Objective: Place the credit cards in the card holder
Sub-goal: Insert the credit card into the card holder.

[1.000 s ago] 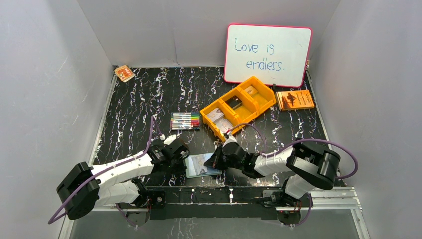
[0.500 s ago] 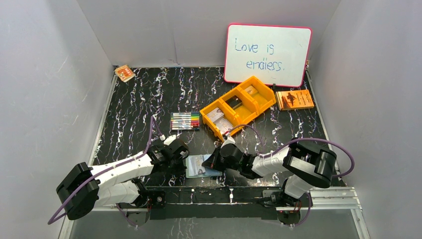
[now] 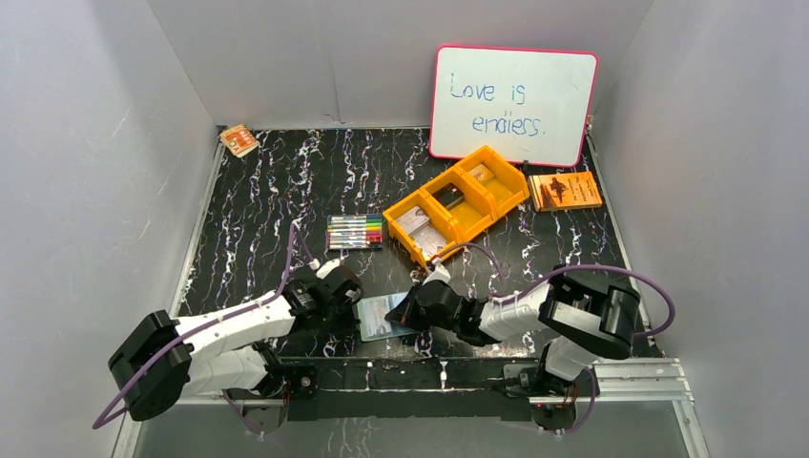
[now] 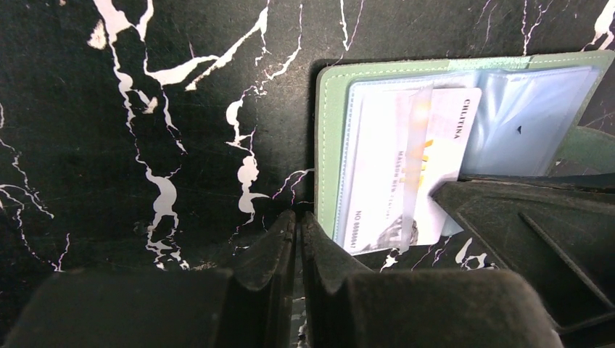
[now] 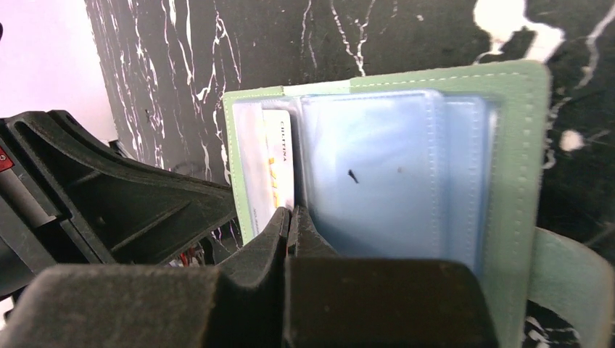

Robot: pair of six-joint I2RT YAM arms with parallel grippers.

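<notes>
The small grey-green folding card holder [image 4: 324, 145] lies open on the black white-veined marble tabletop [image 3: 277, 191], at the near edge between the two arms. A whitish plastic credit card [image 4: 384, 167] with printed lettering sits part-way inside its left clear blue-grey pocket, with the right end poking out.

The right gripper [image 5: 290, 225] has its jaws pinched together, tips against the card's exposed end. I can't tell whether it nips the card or only pushes it. The left gripper [image 4: 297, 235] is also closed up, holding nothing. It rests on the marble just beside the holder's left border.

The card looks thin, stiff, light and slick. I'd guess it is best driven in by its free long edge, since it lies too flat to pinch from above. The holder looks soft and light and would likely skate on the marble unless its stitched border is pinned.

Further off to the right, the orange three-compartment plastic bin [image 3: 417, 194] holds pale flat pieces [image 3: 412, 221] in its nearest compartment, something dark in the middle one and something tan in the farthest.
</notes>
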